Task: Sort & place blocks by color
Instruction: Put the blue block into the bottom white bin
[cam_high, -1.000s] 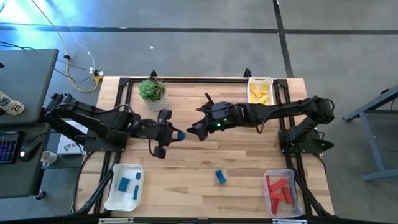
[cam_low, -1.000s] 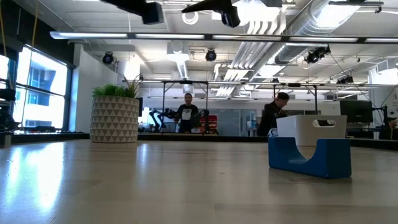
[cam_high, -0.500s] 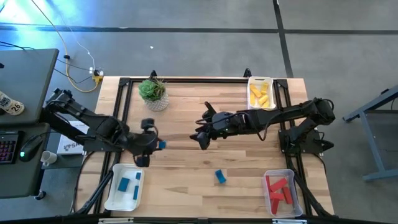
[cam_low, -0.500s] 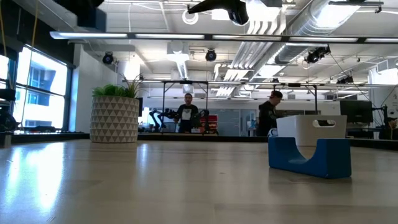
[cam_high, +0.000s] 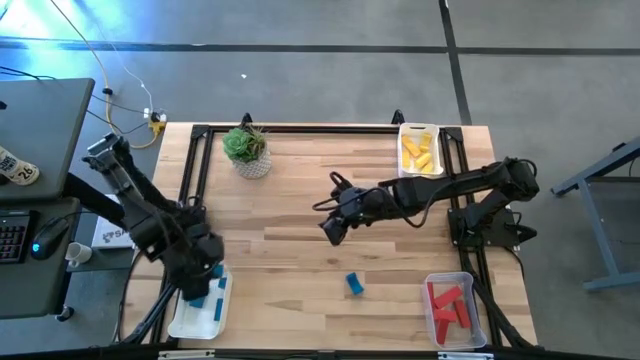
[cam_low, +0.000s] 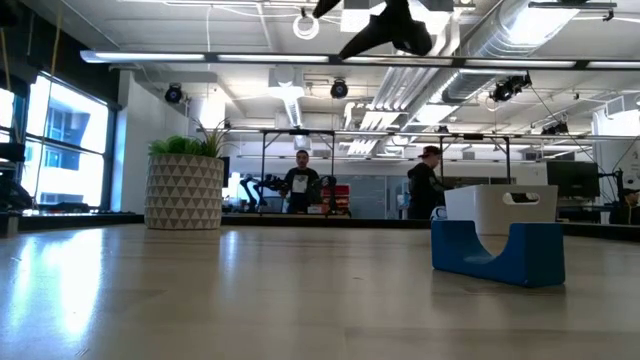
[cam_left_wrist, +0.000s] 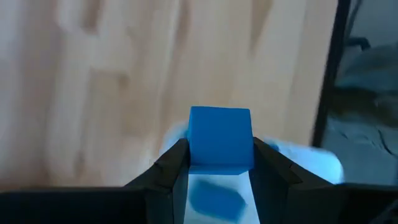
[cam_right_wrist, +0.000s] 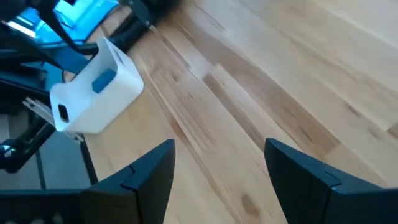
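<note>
blue block (cam_left_wrist: 220, 138) clamped between left gripper (cam_left_wrist: 219, 163) jaws — right gripper (cam_right_wrist: 217, 163) spread, empty.

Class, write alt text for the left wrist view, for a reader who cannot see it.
The left gripper holds a blue block between its two dark fingers, above a white tray with another blue piece in it. Light wooden table fills the rest of the view, with a dark frame bar along its edge.

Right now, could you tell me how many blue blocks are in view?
5: one lies loose on the table, three lie in the white tray at and, and one is held by the left end effector at over that tray. More may be hidden.
</note>
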